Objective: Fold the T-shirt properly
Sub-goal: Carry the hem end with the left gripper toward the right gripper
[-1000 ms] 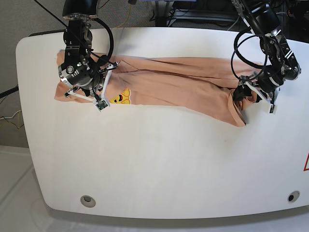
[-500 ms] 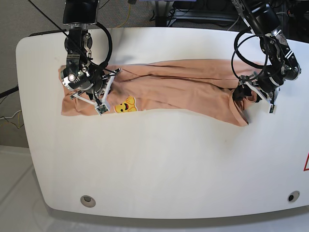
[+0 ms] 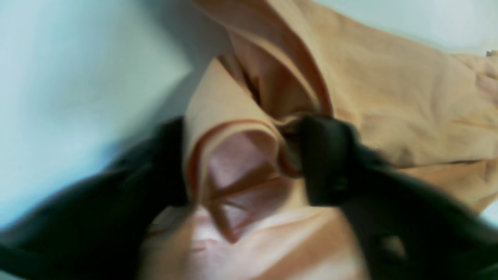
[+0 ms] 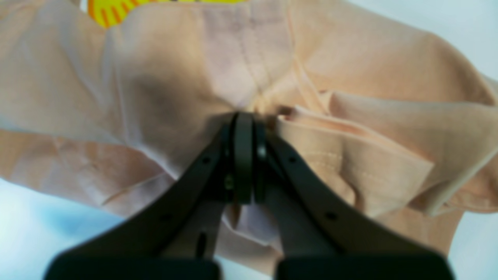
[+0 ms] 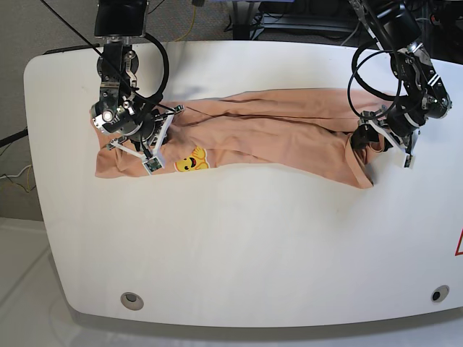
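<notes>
The peach T-shirt [image 5: 275,130] lies stretched in a long rumpled band across the far half of the white table [image 5: 239,246], its yellow printed mark [image 5: 189,160] facing up near the left end. In the base view my right gripper [image 5: 141,136] sits on that left end. The right wrist view shows the right gripper [image 4: 243,116] shut, with T-shirt cloth [image 4: 175,89] pinched at its tips. My left gripper [image 5: 362,139] is at the bunched right end. In its wrist view the left gripper [image 3: 241,163] has its jaws apart, with a loose fold of cloth [image 3: 241,155] between them.
The table's rounded front edge runs along the bottom, with a round hole near each front corner [image 5: 131,300] [image 5: 439,294]. Cables and dark equipment [image 5: 289,22] crowd the floor behind the far edge. The table's right edge lies out of view beyond the left arm.
The right gripper has drawn the T-shirt's left end toward the front edge, and the yellow mark slid down and right with it. The left arm has barely shifted.
</notes>
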